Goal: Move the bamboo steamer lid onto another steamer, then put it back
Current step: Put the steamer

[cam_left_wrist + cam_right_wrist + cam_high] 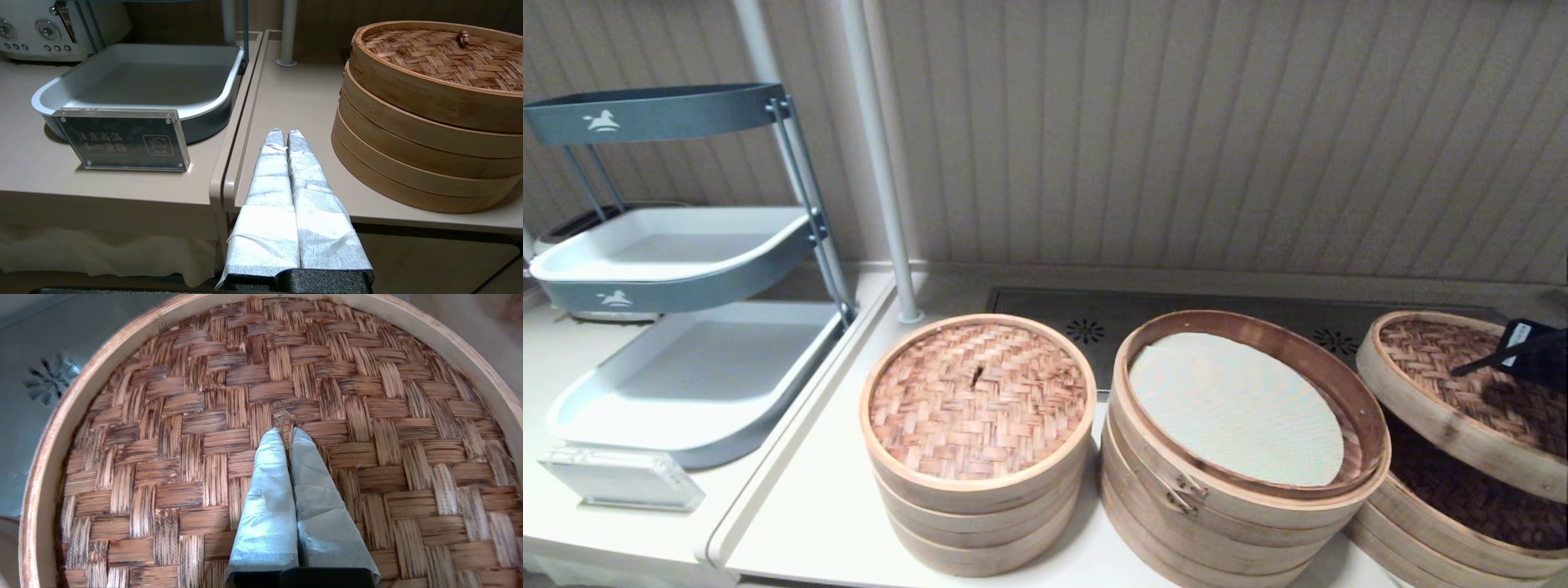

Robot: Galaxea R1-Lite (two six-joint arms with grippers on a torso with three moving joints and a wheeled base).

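The bamboo steamer lid (pixel 1445 384), reddish-tan woven with a pale rim, hangs tilted at the far right. My right gripper (pixel 1462 369) holds it from above. In the right wrist view this gripper (pixel 286 432) is shut on the lid's small centre knot (pixel 285 417), with the weave (pixel 184 457) filling the picture. Just under the lid sits the other steamer (pixel 1462 523), a low wide stack whose dark brown woven inside (pixel 1470 490) shows in the gap. My left gripper (pixel 284 132) is shut on nothing, low at the table's front edge, and does not show in the head view.
The tall wide stack with a metal clasp (pixel 1188 488) stands in the middle, uncovered, a pale liner (pixel 1233 408) inside. A smaller lidded stack (pixel 978 400) stands to its left, near my left gripper. A grey tray rack (pixel 686 359), sign (pixel 621 478) and pole (pixel 882 163) stand further left.
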